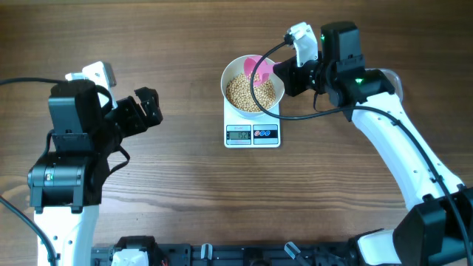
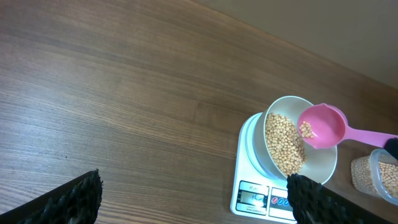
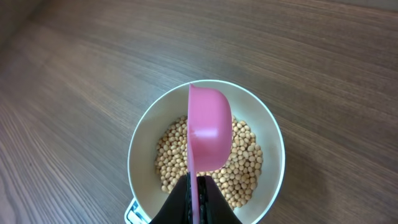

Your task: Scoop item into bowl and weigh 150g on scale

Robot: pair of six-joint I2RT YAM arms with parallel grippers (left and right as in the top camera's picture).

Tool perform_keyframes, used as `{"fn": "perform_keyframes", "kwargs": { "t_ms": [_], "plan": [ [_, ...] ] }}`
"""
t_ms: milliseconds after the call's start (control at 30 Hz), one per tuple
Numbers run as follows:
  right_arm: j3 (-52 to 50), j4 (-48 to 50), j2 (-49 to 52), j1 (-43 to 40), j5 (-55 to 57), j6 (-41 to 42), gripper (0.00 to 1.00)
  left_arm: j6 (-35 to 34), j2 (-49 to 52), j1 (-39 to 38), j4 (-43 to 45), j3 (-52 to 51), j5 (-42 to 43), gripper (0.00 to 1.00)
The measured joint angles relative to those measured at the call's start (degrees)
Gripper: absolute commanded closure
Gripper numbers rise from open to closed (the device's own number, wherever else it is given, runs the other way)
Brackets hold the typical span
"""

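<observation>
Gripping the scoop (image 3: 208, 130) handle, the right gripper (image 3: 198, 186) has its jaws pinched tight on it. The scoop's cup sits just ahead of the jaws, tipped sideways over the bowl (image 3: 132, 155), with a few beans inside. The main pile of beans (image 3: 242, 162) lies in the bowl under the cup. The bowl rests on the scale (image 1: 252, 134); its display is probably lit, digits unreadable. The left gripper (image 1: 151, 108) is wide open and holds nothing, well left of the scale.

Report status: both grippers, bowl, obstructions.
Left gripper open, empty. Right gripper shut on pink scoop over bowl of beans, on scale. Nothing blocking.
</observation>
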Motion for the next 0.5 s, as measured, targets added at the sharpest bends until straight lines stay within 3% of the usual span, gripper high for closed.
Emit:
{"fn": "perform_keyframes", "kwargs": {
  "t_ms": [500],
  "plan": [
    [0.0, 1.7, 5.1, 0.0, 3.5, -1.6, 0.96, 0.0, 0.0, 0.0, 0.0, 0.0, 0.0, 0.00]
  ]
}}
